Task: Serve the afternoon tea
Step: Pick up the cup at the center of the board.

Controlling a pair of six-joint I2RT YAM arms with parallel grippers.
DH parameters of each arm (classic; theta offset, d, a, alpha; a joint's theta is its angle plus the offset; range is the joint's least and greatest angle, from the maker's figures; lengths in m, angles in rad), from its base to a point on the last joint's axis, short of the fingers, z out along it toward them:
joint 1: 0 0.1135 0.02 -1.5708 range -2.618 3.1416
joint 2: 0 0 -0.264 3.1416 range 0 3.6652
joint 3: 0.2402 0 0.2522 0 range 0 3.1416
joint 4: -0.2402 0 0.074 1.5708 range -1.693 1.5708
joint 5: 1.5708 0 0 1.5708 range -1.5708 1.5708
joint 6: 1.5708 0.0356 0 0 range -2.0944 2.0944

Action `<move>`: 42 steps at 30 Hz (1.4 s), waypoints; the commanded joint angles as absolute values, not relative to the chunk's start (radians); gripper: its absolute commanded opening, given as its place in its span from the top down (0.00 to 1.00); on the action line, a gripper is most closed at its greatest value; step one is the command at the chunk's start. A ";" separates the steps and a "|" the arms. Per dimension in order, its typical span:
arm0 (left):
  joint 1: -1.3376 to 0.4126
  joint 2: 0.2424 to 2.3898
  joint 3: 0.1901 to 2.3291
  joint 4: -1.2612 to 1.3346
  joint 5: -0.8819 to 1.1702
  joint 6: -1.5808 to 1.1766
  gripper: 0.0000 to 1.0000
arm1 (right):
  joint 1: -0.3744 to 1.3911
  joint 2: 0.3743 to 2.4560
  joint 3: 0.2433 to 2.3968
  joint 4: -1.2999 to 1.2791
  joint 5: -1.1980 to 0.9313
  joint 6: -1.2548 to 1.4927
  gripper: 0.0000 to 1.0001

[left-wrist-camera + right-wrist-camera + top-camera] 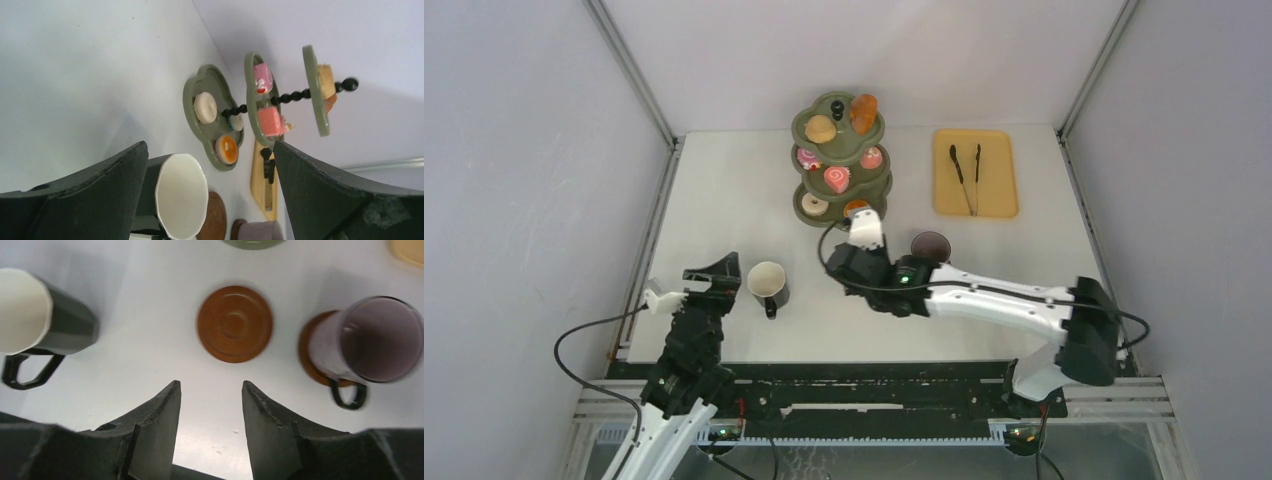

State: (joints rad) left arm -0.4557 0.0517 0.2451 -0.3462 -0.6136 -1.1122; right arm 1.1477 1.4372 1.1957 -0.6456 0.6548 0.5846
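Observation:
The olive-green three-tier stand [879, 182] stands at the back middle with buns [821, 128] on top, pink swirl cakes [837, 178] in the middle and donuts [814, 205] below. A dark cup [767, 283] with a white inside sits straight on the table, just right of my open left gripper [714, 272]; in the left wrist view this cup [180, 200] lies beside the left finger. My right gripper [211, 387] is open and empty, just short of a bare brown saucer [235, 323]. A second cup [375, 340] rests on its own saucer [307, 347].
A flat orange-yellow tray [999, 172] with black tongs [965, 175] lies at the back right. Grey walls close in the table on three sides. The right arm [1004, 300] reaches across the table's front right.

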 commanded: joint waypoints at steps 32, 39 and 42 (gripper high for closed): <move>-0.451 -0.057 0.709 -0.765 -0.881 -1.235 0.00 | 1.361 2.216 2.040 -0.809 0.549 0.766 0.36; -0.453 -0.068 0.722 -0.762 -0.859 -1.223 0.00 | 1.324 2.266 2.061 -0.841 0.531 0.802 0.36; -0.452 -0.071 0.720 -0.760 -0.851 -1.218 0.00 | 1.310 2.284 2.057 -0.820 0.517 0.796 0.36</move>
State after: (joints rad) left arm -0.4557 0.0032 0.6884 -0.7673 -0.8696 -1.2476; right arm 1.3319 2.2635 2.0232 -0.8288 0.5297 0.7746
